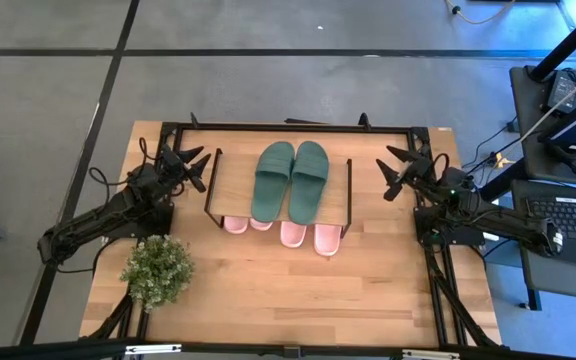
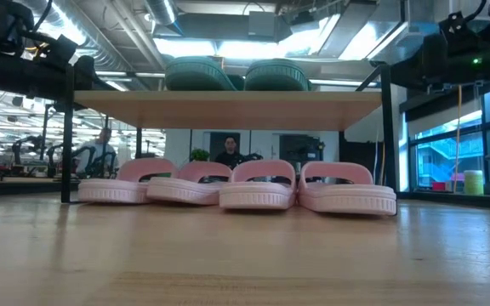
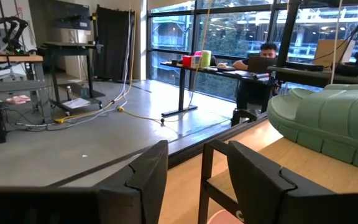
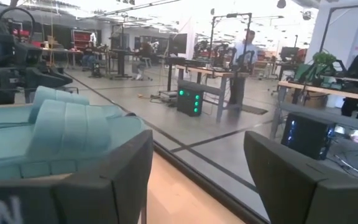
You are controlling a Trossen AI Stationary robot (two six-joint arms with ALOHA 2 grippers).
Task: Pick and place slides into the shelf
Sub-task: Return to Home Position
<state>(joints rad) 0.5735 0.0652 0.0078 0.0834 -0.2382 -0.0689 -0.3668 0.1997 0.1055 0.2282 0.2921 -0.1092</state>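
In the low view, bare wood of the surface (image 2: 245, 255) across the bottom of the frame. Past that, at mid-frame, four pink slides (image 2: 253, 185) in a row, side by side on the surface, beneath the plank of the shelf (image 2: 228, 109) and between its black legs. On top of the plank, at upper centre, two green slides (image 2: 228, 75) side by side. Farther back, in the gap under the plank, a person (image 2: 228, 155) out in the room.

From above, a potted plant (image 1: 158, 268) at lower left, and pink ends poking out past the shelf's lower edge at centre. At middle left, the left arm (image 1: 118, 210), left jaws spread and empty, just beside the shelf's left end, not touching. At middle right, the right arm (image 1: 468, 210), right jaws spread wide, pinching nothing, near the shelf's right end.
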